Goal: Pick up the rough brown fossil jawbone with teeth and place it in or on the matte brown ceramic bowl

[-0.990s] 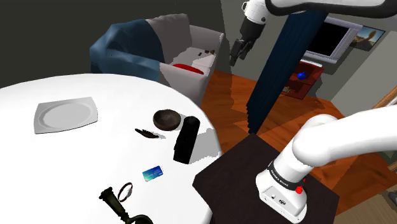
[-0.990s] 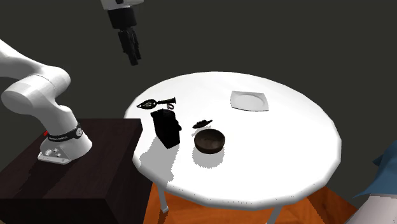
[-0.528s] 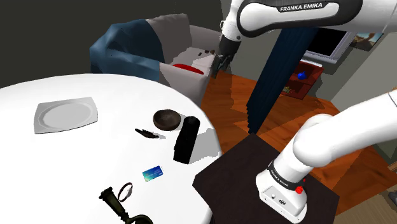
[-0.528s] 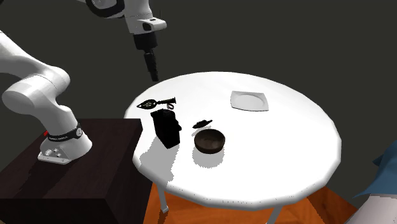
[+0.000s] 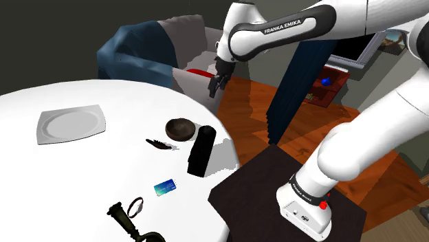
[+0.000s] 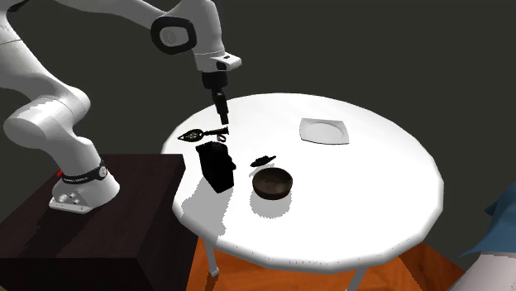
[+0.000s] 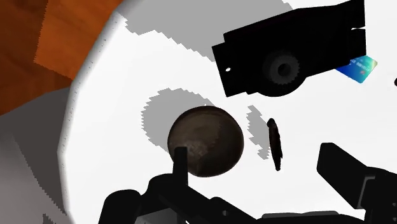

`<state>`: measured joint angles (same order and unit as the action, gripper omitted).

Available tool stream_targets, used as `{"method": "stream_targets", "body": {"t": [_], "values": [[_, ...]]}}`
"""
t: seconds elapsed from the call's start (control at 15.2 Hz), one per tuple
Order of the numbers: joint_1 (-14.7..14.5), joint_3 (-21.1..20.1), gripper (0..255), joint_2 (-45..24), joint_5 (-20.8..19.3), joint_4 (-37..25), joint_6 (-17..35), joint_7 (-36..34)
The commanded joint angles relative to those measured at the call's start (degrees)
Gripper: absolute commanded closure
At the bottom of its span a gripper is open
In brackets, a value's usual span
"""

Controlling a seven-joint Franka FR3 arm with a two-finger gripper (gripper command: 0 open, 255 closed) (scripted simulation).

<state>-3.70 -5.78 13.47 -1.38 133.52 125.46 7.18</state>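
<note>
The arm has swung down and toward the counter (image 5: 103, 165) since a second ago. The gripper (image 5: 216, 82) that was high above the floor beyond the counter's edge is now hanging lower, close to the rim and tipped toward the things on top. In the second exterior view the gripper (image 6: 222, 112) is pointing down near the counter's (image 6: 372, 190) left side.

In the wrist view its two black fingers (image 7: 343, 168) are standing wide apart, with nothing between them but what lies below, so the gripper (image 7: 261, 170) is holding nothing.

The jawbone (image 5: 159, 144), a thin dark sliver, is lying flat on the counter just beside the bowl (image 5: 179, 128), toward the shoulder view's lower left of it and well apart from the gripper. In the wrist view the jawbone (image 7: 275, 143) is showing in the gap between the fingers, untouched, with the round brown bowl (image 7: 205, 141) beside it nearer the thinner finger. In the second exterior view the jawbone (image 6: 264, 159) is sitting just behind the bowl (image 6: 272, 183).

A black object (image 5: 201, 150) is standing on the bowl's other side, and a small blue card (image 5: 165, 188) is lying beyond it. A white square plate (image 5: 71, 125) is resting well apart from them.
</note>
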Motion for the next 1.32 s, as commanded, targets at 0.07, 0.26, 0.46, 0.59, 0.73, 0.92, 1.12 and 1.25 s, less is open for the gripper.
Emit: {"method": "stream_targets", "body": {"t": [0.07,0.26,0.46,0.59,0.73,0.92,1.12,1.25], "values": [[-0.66,-0.78,0,-5.99,0.16,-1.27,4.19,-0.09],[-1.28,-1.50,0,-12.01,0.10,-3.39,7.49,-0.17],[-1.96,-2.15,0,-18.13,-0.16,-6.05,10.35,-0.30],[-2.47,-2.54,0,-22.25,-0.43,-8.12,11.99,-0.40],[-3.02,-2.87,0,-26.39,-0.76,-10.43,13.42,-0.51],[-3.96,-3.28,0,-32.63,-1.32,-14.33,15.13,-0.65],[-5.02,-3.58,0,-38.88,-1.88,-18.77,16.35,-0.71],[-5.79,-3.74,0,-43.06,-2.23,-22.03,16.87,-0.69]]}}
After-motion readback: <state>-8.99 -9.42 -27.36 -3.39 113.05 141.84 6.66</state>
